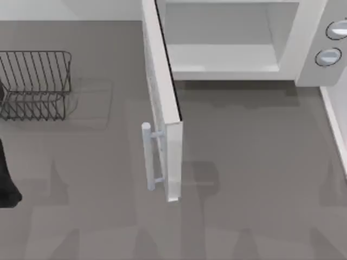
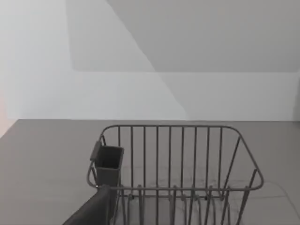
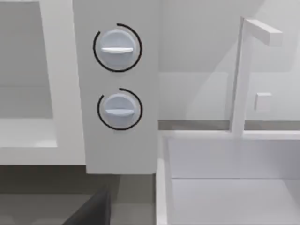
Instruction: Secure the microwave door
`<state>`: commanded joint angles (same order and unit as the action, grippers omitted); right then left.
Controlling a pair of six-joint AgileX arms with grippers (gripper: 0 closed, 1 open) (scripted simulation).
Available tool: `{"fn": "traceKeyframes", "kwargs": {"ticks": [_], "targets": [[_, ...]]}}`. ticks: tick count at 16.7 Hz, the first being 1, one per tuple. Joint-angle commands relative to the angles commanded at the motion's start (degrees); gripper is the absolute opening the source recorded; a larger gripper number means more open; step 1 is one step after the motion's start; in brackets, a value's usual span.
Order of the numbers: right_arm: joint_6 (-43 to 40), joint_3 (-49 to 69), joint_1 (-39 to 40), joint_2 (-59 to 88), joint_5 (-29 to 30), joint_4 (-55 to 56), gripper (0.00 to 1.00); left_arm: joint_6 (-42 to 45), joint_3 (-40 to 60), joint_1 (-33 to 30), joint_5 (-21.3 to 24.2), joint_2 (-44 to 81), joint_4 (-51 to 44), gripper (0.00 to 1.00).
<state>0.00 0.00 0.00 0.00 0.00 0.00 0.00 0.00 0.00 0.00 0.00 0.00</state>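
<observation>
Door wide open, closing not yet begun.

At far left, the left arm [image 1: 6,179] sits by a wire rack [image 1: 35,84]; I cannot tell either hand's state. The door [image 1: 162,108] juts toward the surface's [image 1: 244,189] middle, handle [image 1: 147,157] leftward; cavity [image 1: 222,54] and 2 knobs [image 1: 331,43] rightward.

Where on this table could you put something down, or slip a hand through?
The grey table is bare between the open white microwave door and the top view's right edge. Another bare patch lies between the dark wire rack and the door's silvery bar handle. It is tightest at the rack's corner, near the dark left arm.
</observation>
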Motion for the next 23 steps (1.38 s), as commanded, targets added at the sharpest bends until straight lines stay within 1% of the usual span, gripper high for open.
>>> {"fn": "traceKeyframes", "kwargs": {"ticks": [3,5,7,10,15,23], "targets": [[0.0,0.0,0.0,0.0,0.0,0.0,1.0,0.22,0.38,-0.13,0.12,0.47,-0.38,1.0],[0.0,0.0,0.0,0.0,0.0,0.0,1.0,1.32,2.36,-0.73,0.7,2.84,-2.32,1.0],[0.0,0.0,0.0,0.0,0.0,0.0,1.0,3.3,6.0,-1.67,1.63,6.98,-5.74,1.0],[0.0,0.0,0.0,0.0,0.0,0.0,1.0,7.65,14.25,-3.46,3.54,15.97,-13.18,1.0],[0.0,0.0,0.0,0.0,0.0,0.0,1.0,17.49,33.37,-7.29,7.77,35.79,-29.52,1.0],[0.0,0.0,0.0,0.0,0.0,0.0,1.0,36.12,71.49,-14.91,16.19,71.35,-58.94,1.0]]}}
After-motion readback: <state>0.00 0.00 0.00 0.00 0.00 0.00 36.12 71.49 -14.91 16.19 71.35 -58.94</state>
